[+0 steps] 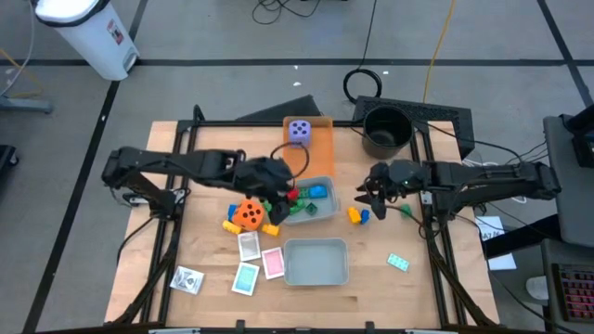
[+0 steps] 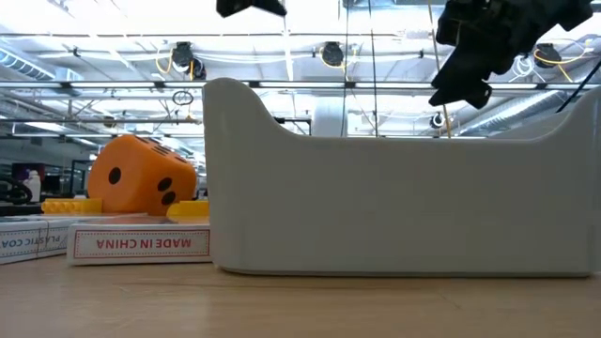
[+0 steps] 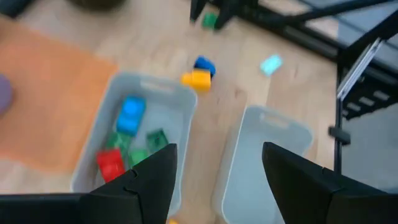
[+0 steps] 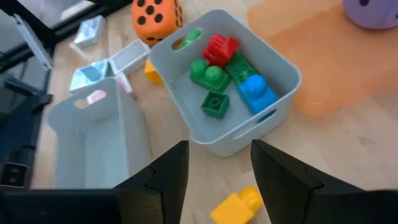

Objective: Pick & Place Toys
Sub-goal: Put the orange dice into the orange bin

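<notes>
your right gripper (image 4: pixel 214 168) hovers with fingers spread and empty above the yellow brick (image 4: pixel 236 205) on the tabletop (image 1: pixel 186 232), beside the tray (image 4: pixel 277 68). it looks light, rigid and slick, so pinch its flat sides. your left gripper (image 3: pixel 217 165), fingers also spread, hangs over that tray.

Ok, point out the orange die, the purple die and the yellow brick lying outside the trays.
orange die (image 1: pixel 248 213): high view, its dotted top face.
purple die (image 1: pixel 298 131): high view, middle of its top face.
yellow brick (image 4: pixel 236 205): right wrist view, its upper side.
</notes>
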You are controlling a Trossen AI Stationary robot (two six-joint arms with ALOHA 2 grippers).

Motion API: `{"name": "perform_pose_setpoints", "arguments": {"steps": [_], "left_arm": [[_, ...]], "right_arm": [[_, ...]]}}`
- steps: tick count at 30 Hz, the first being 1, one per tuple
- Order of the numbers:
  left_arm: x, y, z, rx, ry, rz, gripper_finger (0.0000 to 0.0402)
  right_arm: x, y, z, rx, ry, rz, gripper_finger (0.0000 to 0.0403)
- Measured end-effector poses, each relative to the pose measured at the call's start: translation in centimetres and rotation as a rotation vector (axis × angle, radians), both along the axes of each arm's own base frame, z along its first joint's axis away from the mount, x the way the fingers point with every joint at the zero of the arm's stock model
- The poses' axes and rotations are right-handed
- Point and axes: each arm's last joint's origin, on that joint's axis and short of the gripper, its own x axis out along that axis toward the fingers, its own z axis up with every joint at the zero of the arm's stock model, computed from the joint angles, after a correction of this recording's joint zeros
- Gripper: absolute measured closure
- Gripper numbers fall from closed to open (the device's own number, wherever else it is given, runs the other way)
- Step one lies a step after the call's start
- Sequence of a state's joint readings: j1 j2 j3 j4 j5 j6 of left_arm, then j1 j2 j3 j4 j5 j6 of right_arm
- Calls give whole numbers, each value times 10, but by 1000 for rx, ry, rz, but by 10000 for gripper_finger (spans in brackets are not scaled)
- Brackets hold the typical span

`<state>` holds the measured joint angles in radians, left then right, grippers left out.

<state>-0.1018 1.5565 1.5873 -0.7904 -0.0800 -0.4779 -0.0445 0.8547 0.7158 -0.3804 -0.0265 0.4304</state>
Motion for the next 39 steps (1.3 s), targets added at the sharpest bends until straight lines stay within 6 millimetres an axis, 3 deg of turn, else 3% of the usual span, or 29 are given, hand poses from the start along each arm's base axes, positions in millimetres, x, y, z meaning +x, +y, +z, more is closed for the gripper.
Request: {"name": "perform_pose_setpoints", "arguments": {"steps": [5, 13, 21, 27, 39], "left_arm": [[-16, -9, -16, -23, 69, 15, 161], [-73, -13, -44, -134, 90, 156, 161], [-118, -8, -83, -338, 159, 428, 160], [-127, -5, -110, -393, 217, 545, 160], [-120, 5, -125, -387, 292, 652, 160]], "right_arm": [[0, 4, 2, 66, -22, -25, 236], [3, 11, 2, 167, -27, -83, 236], [17, 15, -4, 273, -224, -174, 236], [23, 15, -26, 396, -362, -201, 236], [23, 15, -45, 421, -416, -198, 236]]}}
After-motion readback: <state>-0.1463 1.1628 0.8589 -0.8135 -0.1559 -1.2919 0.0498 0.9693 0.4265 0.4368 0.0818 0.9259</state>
